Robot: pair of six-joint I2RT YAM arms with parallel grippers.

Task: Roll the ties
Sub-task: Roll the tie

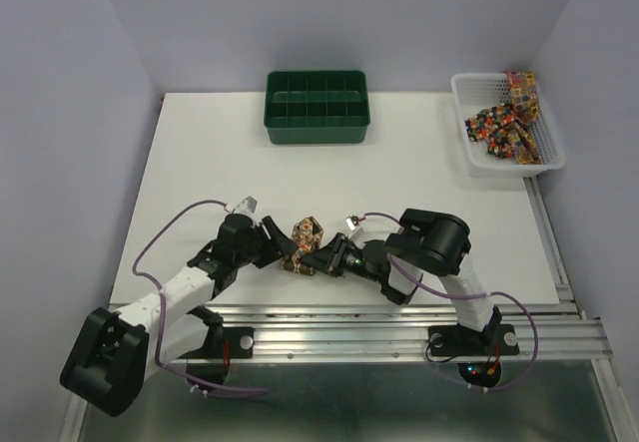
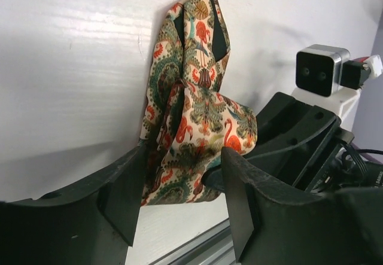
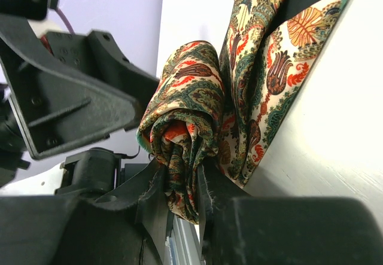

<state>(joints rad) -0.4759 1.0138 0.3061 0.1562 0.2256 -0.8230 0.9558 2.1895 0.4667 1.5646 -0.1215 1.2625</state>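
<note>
by the front edge the paisley tie sits half rolled, one flap loose. the right gripper pinches the roll tight. the left gripper straddles it, and i cannot tell if it squeezes.

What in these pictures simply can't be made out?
Top view: the tie is too small to judge its roll.
Right wrist view: the top edge cuts off its unrolled part.
Left wrist view: fabric hides whether the left gripper grips it.
Top view: ties in the white mesh basket, too tangled to count.
</note>
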